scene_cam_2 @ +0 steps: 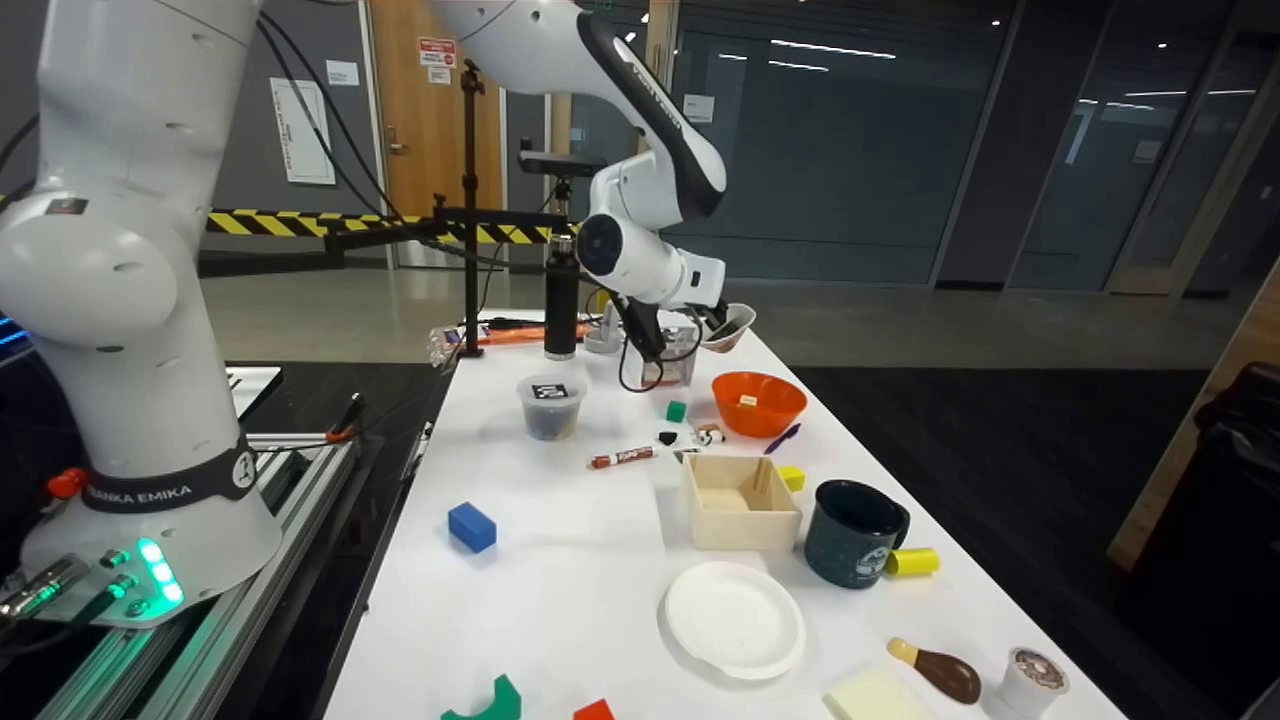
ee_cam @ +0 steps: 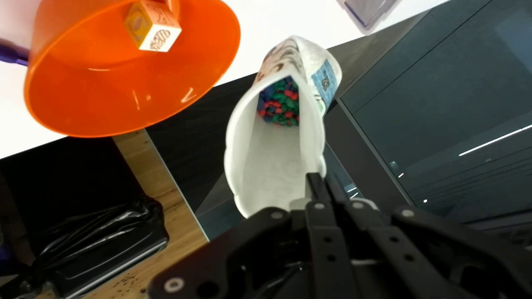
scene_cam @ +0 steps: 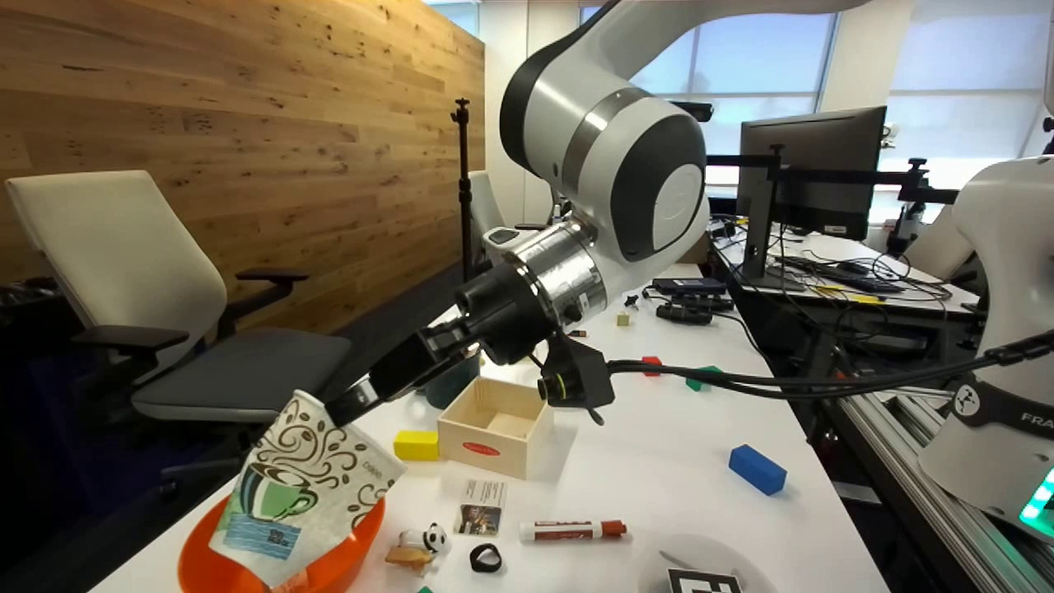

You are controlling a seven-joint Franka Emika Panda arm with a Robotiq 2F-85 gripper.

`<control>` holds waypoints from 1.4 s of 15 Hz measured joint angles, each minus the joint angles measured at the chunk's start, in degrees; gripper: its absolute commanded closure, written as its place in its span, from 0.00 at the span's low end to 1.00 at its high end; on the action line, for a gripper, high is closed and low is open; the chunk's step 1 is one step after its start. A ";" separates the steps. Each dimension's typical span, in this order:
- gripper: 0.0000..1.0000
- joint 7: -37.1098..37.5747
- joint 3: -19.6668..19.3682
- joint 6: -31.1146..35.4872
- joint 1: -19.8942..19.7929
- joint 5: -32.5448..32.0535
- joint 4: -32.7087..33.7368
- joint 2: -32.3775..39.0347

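Observation:
A patterned paper cup (scene_cam: 309,486) hangs tilted from my gripper (scene_cam: 344,408), which is shut on its rim wall. In the wrist view the gripper (ee_cam: 324,185) has one finger inside the cup (ee_cam: 270,162) and the other outside it. Small red, green and blue pieces (ee_cam: 282,101) lie deep inside the cup. In an exterior view the cup (scene_cam_2: 738,322) shows beyond an orange bowl (scene_cam_2: 735,415); the arm partly hides the gripper there. The wrist view shows the bowl (ee_cam: 112,108) beside the cup, with a printed cube (ee_cam: 160,37) inside it.
Near the bowl are a toy panda (scene_cam: 434,538), a black ring (scene_cam: 486,558), a marker (scene_cam: 568,531) and a purple pen (scene_cam_2: 783,438). A wooden box (scene_cam_2: 745,525), dark mug (scene_cam_2: 840,550), lidded tub (scene_cam_2: 550,415), blue block (scene_cam_2: 471,527) and white plate (scene_cam_2: 735,620) also stand about.

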 measured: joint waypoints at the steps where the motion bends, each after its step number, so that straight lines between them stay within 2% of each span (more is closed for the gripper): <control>1: 0.99 0.00 0.03 -0.91 -0.34 -0.02 -0.75 -0.65; 7: 0.99 -0.04 0.85 -5.44 -3.54 -0.02 -4.57 -4.25; 15: 0.99 -0.04 2.45 -16.78 -8.09 -0.02 -9.51 -6.28; 21: 0.99 -0.04 3.03 -23.00 -9.83 -0.02 -11.51 -6.34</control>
